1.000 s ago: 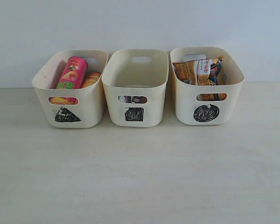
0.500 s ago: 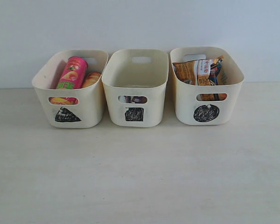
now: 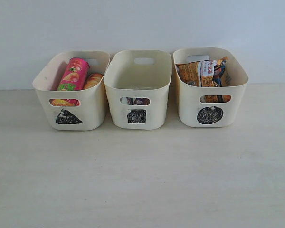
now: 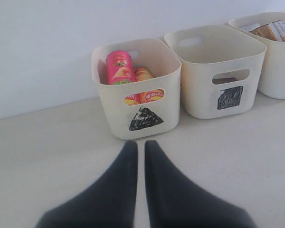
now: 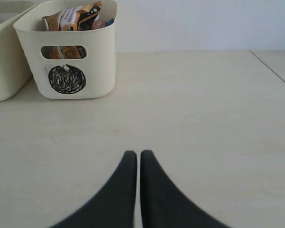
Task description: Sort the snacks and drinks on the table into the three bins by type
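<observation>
Sorting seems done: three cream plastic bins (image 3: 156,107) filled, upper frame.
Black left gripper (image 4: 140,145), right gripper (image 5: 138,154) pinched empty; lurch could nudge bins.

Left gripper (image 4: 140,144) closed, 2 dark fingers almost touching with a thin slit between, nothing held, over the pale table (image 4: 42,142). Just beyond the tips, the triangle bin (image 4: 115,111), black scribbled triangle on its near wall. Inside, leaning side by side, 1 pink chip tube (image 4: 119,69) and 1 yellow-orange tube (image 4: 143,74), orange print showing through the handle cutout. Beside it, the square bin (image 4: 199,97), something dark behind its cutout. 3rd bin (image 4: 275,71) at the frame edge, orange-brown bag (image 4: 278,29) inside.
</observation>
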Tool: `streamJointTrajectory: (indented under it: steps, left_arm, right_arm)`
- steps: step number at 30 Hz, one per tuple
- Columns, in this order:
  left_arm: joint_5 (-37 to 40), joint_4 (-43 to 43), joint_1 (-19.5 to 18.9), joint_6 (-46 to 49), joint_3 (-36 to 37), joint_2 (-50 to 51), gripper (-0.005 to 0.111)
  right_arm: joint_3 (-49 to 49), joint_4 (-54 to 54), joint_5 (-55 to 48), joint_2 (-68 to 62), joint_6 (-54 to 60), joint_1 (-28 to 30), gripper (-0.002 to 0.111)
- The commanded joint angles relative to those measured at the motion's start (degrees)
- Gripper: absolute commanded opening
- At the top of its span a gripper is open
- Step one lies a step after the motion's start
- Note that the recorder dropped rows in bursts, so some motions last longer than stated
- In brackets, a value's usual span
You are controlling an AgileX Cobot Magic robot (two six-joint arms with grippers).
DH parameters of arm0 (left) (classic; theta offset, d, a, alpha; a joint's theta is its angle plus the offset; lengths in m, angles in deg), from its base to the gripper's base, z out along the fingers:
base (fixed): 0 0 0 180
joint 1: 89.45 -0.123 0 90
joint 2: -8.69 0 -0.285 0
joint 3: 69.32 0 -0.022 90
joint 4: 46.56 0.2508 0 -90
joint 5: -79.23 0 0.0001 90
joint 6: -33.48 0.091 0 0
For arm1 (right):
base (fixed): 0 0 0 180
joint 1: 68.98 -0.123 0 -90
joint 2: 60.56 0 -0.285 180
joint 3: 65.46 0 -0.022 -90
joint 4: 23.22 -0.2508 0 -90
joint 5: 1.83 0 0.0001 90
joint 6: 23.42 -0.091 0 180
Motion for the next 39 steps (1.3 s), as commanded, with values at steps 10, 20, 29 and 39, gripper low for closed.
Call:
streamJointTrajectory:
  steps: [10,20,29,39]
  left_arm:
    - [-0.9,4.0,-5.2,-5.6,10.8,-14.8,0.004]
    - [0.3,4.0,-8.2,-9.4,12.0,-16.6,0.004]
    - [4.5,3.9,-8.2,-9.8,12.0,-17.4,0.004]
    - [4.9,3.9,-8.2,-9.8,12.0,-17.4,0.004]
  right_arm:
    - [0.2,0.0,0.3,0.3,0.0,-0.2,0.0]
    - [0.2,0.0,0.3,0.3,0.0,-0.2,0.0]
    - [0.2,0.0,0.3,0.3,0.0,-0.2,0.0]
    - [0.2,0.0,0.3,0.3,0.0,-0.2,0.0]
